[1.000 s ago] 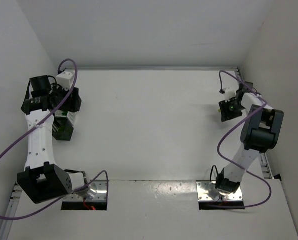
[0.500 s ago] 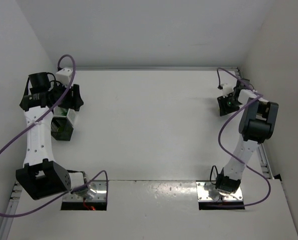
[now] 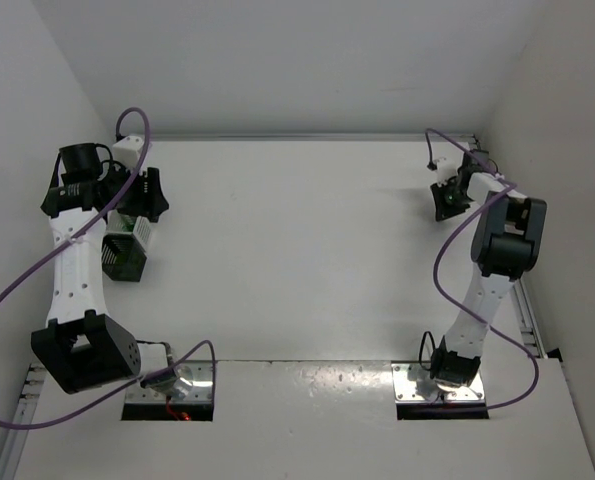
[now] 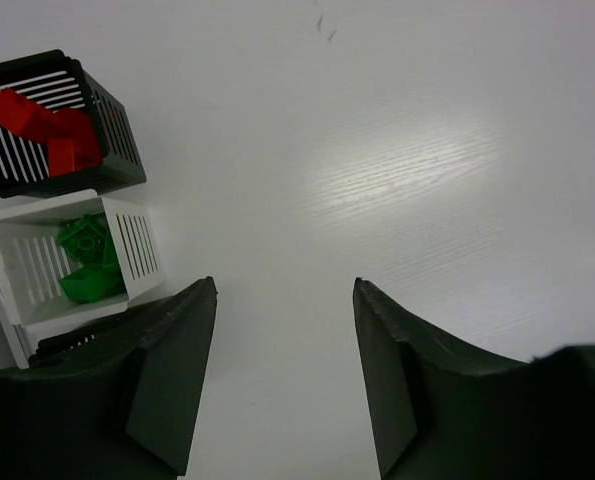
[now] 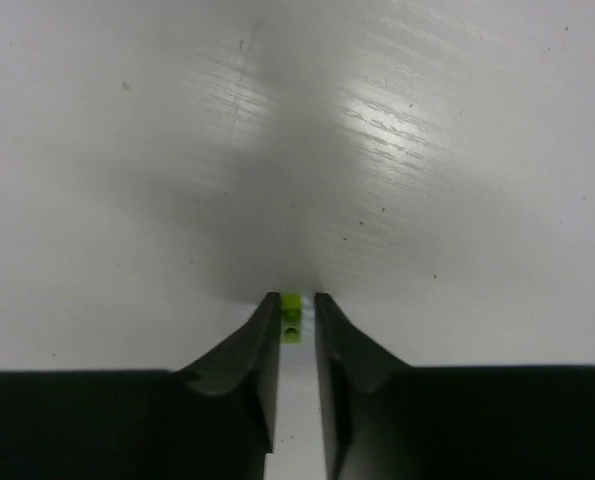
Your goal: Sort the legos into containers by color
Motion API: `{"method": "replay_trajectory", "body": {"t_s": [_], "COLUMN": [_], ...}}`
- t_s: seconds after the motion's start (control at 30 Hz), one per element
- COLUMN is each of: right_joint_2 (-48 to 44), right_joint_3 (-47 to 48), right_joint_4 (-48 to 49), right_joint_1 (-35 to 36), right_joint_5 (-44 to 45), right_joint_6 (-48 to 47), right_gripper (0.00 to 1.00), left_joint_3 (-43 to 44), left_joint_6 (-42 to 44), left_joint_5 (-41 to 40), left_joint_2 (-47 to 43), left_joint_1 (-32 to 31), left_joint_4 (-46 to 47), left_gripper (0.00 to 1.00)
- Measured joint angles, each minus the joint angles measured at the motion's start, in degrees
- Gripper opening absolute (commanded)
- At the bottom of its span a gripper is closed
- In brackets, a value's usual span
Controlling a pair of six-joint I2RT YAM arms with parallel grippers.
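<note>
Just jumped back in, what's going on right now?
The right gripper is down at the far right of the table with a tiny yellow-green brick between its fingertips; a firm grip isn't clear. The left gripper hangs open and empty near a black bin holding red bricks and a white bin holding green bricks.

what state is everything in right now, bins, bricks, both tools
black slatted plastic bin: upright, holds red bricks
white slatted plastic bin: upright, holds dark green bricks
second black slatted bin: upright, contents unclear
tiny yellow-green plastic brick: between the right tool's fingers
left tool: open, empty
right tool: jaws narrow around the yellow-green brick, grip unclear
</note>
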Motion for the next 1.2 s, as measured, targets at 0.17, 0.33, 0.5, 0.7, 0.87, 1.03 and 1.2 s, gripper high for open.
{"method": "replay_trajectory", "body": {"t_s": [0.17,0.33,0.5,0.7,0.87,1.03,1.2], "right_joint_2": [-0.1,-2.7,-8.3,-12.8,-12.5,-11.1,-8.7], "right_joint_3": [-0.3,-4.3,-11.3,-13.5,-9.4,-2.2,0.3], "right_joint_4": [0.4,1.6,-4.7,-3.6,1.6,9.9,19.2], "right_joint_1": [0.2,0.4,5.1,21.1,33.2,40.5,44.8], "right_joint_5": [0.2,-2.3,-13.5,-29.4,-38.7,-43.6,-47.6], "right_joint_6": [-0.1,-0.9,2.4,16.4,31.3,43.5,55.1], "right_gripper": [0.07,0.04,0.03,0.02,0.0,0.0,0.0], "left_joint_3": [0.0,0.0,-8.1,-25.0,-30.2,-32.7,-33.2], "left_joint_6": [-0.2,-0.4,-1.2,-5.9,-8.5,-11.0,-13.2], "left_joint_5": [-0.1,0.6,11.1,22.8,22.1,16.2,7.3], "left_joint_2": [0.0,0.0,-4.3,-16.4,-21.9,-21.1,-17.3], "left_joint_1": [-0.2,-0.5,0.2,-2.9,-14.0,-25.0,-35.6], "left_joint_4": [0.0,0.0,3.9,13.1,20.4,25.8,30.4], "left_gripper": [0.63,0.63,0.71,0.73,0.73,0.72,0.68]}}
